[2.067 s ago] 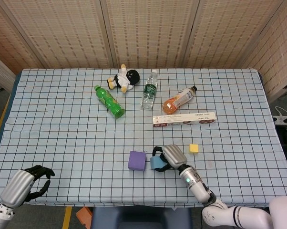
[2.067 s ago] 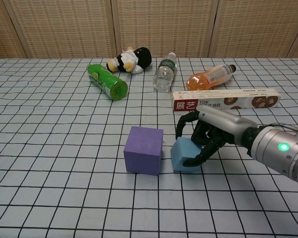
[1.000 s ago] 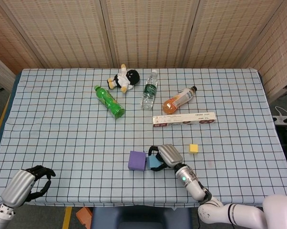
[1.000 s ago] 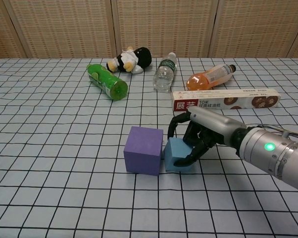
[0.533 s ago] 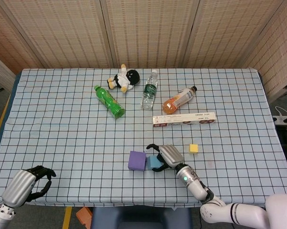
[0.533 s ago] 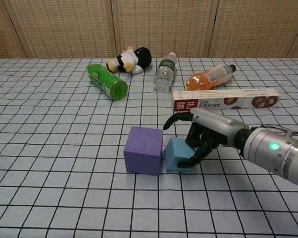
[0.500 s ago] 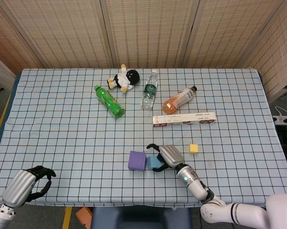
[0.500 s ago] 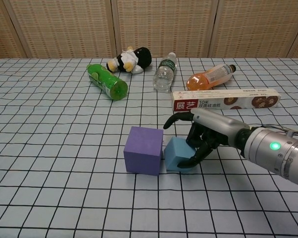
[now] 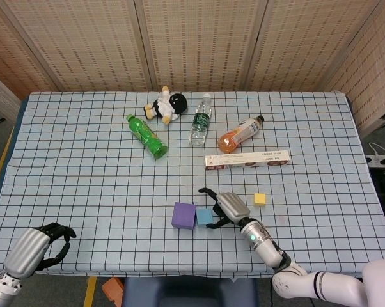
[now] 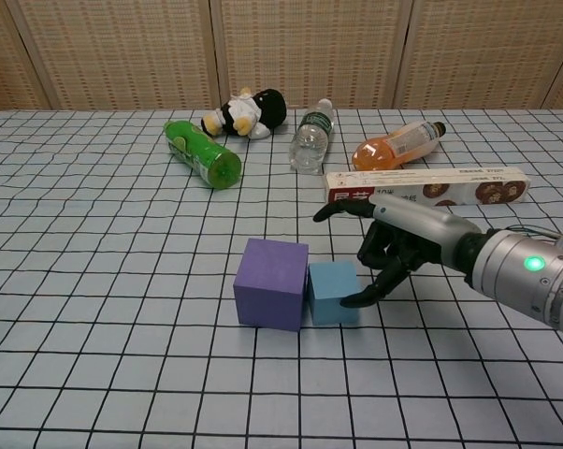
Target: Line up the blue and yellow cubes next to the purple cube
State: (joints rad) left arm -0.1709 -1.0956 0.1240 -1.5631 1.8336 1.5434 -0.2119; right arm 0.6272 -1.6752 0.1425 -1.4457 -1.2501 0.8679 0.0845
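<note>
Blue cube sat against purple cube, at its 3 o'clock. Right hand released, fingers spread beside it. Yellow cube apart, at 2 o'clock; likely light, rigid: pinch opposite faces. Left hand open, empty.

Both views are bright and evenly lit from overhead, in sharp focus. Shadows are soft and short, pooling under the purple cube and right hand. No glare; grid lines bend slightly near the edges.
</note>
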